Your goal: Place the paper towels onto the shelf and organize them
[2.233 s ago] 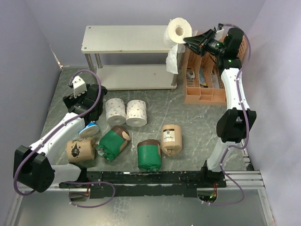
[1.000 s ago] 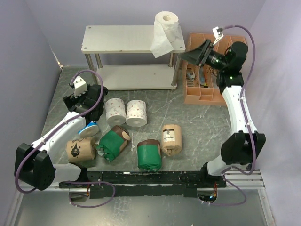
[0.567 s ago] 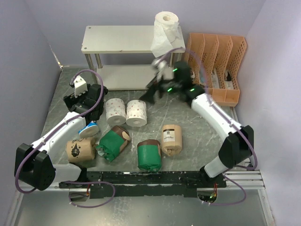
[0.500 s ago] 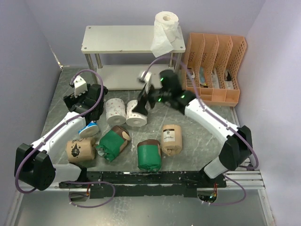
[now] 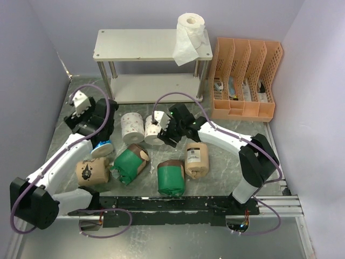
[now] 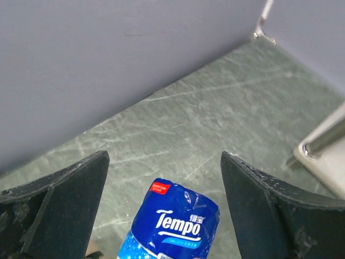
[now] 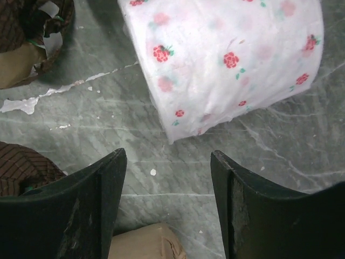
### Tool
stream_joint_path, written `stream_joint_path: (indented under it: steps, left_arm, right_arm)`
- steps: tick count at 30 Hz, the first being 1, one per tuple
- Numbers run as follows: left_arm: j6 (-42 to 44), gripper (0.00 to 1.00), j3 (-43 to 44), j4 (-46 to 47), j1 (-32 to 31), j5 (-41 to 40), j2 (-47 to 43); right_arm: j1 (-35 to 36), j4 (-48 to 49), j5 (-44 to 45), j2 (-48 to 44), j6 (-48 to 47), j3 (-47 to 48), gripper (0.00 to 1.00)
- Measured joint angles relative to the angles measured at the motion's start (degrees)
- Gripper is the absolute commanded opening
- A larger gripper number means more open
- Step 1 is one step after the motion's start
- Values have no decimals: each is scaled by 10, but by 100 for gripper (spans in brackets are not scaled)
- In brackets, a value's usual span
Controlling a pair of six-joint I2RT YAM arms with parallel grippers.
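The shelf stands at the back, with a white roll on its top right corner and a loose sheet hanging down. My left gripper is open just above the blue-wrapped roll, which lies between the open fingers in the left wrist view. My right gripper is open and empty, low beside a pink-dotted roll; that roll lies just ahead of the jaws. A second dotted roll, two green rolls and two kraft rolls lie on the table.
The orange file organizer stands right of the shelf. A shelf post foot shows at the right of the left wrist view, with the grey wall close behind. A kraft roll lies just below the right jaws.
My right arm has swung from the shelf's top corner, where the white roll stays, down to the dotted roll on the table. My left gripper has drawn back slightly from the blue roll.
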Motion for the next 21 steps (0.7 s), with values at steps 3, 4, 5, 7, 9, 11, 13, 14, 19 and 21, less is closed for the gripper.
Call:
stream_joint_path:
  steps: [3, 4, 5, 7, 9, 11, 13, 14, 19, 21]
  left_arm:
    - [-179, 96, 20, -134, 3, -50, -25]
    - [-262, 96, 31, -197, 3, -66, -32]
    - [-344, 96, 39, -258, 4, -82, -39]
    - [-464, 96, 42, -355, 4, -109, -54]
    - [-525, 96, 42, -409, 5, -125, -66]
    - [-558, 96, 42, -435, 5, -136, -73]
    - [-576, 96, 42, -450, 5, -145, -73]
    - [-586, 96, 42, -458, 5, -148, -70]
    - [-641, 96, 44, -508, 6, -152, -36]
    - [-655, 96, 47, -522, 6, -152, -26]
  right_arm:
    - [8, 6, 10, 4, -2, -5, 65]
    - [10, 9, 13, 4, -2, -5, 65]
    - [13, 14, 17, 6, -2, -4, 64]
    - [19, 20, 28, 15, -2, 2, 64]
    - [24, 29, 41, 25, -2, 7, 64]
    - [28, 37, 52, 37, -2, 10, 64]
    - [31, 42, 59, 47, -1, 14, 64]
    - [32, 43, 62, 52, -1, 16, 63]
    - [38, 55, 86, 75, -2, 31, 29]
    - [39, 54, 89, 81, -1, 40, 3]
